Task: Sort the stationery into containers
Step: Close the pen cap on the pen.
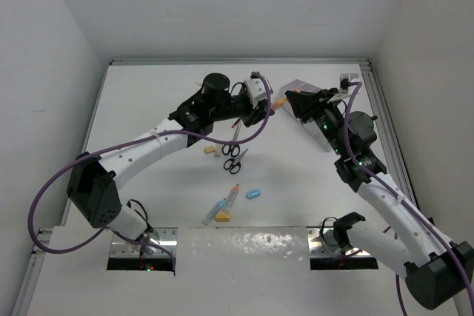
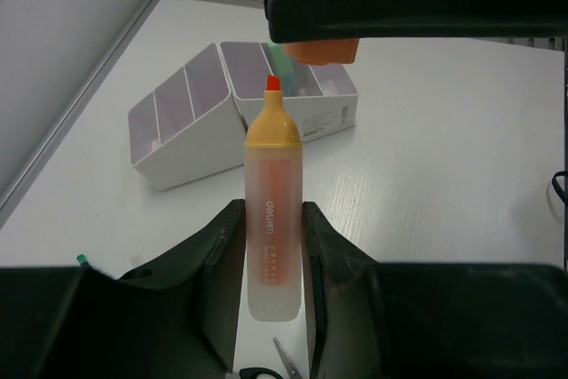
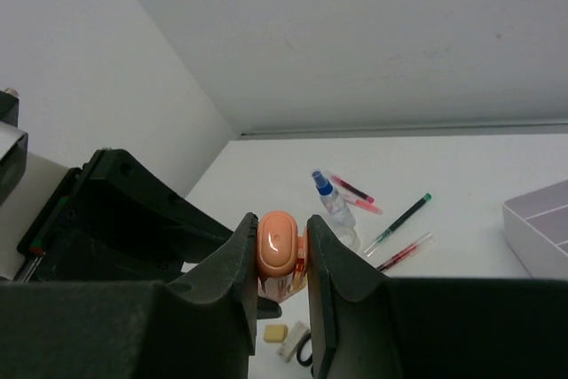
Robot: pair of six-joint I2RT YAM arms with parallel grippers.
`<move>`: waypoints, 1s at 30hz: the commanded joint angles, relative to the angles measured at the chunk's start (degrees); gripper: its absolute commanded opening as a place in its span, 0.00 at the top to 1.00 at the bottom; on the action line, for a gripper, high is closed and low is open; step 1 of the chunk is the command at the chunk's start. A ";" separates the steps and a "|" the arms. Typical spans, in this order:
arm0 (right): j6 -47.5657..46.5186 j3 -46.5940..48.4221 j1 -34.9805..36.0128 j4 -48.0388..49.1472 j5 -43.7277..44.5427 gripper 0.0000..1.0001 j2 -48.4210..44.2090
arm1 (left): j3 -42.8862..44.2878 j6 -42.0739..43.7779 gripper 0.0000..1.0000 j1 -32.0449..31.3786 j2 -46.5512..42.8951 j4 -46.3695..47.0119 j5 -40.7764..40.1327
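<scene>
My left gripper [image 2: 273, 219] is shut on the frosted body of an orange highlighter [image 2: 272, 210], held above the table with its bare tip [image 2: 273, 83] pointing away. My right gripper [image 3: 282, 237] is shut on the highlighter's orange cap [image 3: 280, 241]. In the left wrist view the cap [image 2: 324, 49] hangs just past the tip, slightly to its right, not touching it. From above, both grippers meet nose to nose, left gripper [image 1: 263, 109] and right gripper [image 1: 292, 100]. The white organiser [image 2: 186, 122] with lilac compartments lies beyond them on the table.
Black scissors [image 1: 234, 155], beige erasers [image 1: 209, 150], a blue capsule [image 1: 253, 194], a yellow piece [image 1: 223, 217] and a pen [image 1: 231, 197] lie mid-table. A blue-capped bottle [image 3: 330, 201] lies with pink [image 3: 353, 191], green [image 3: 404, 219] and red pens [image 3: 404, 250]. Walls close in on three sides.
</scene>
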 commanded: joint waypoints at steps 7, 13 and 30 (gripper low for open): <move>2.26 -1.80 0.16 3.71 7.21 1.00 -1.94 | 1.48 2.29 1.00 -1.79 0.18 2.91 -1.15; 4.71 -2.76 0.34 4.23 6.78 1.00 -2.03 | 1.21 3.09 1.00 -2.58 -0.17 3.27 -2.03; 6.83 -3.99 2.80 3.70 9.15 1.00 0.35 | 0.60 6.25 1.00 -4.08 -1.05 5.72 -5.72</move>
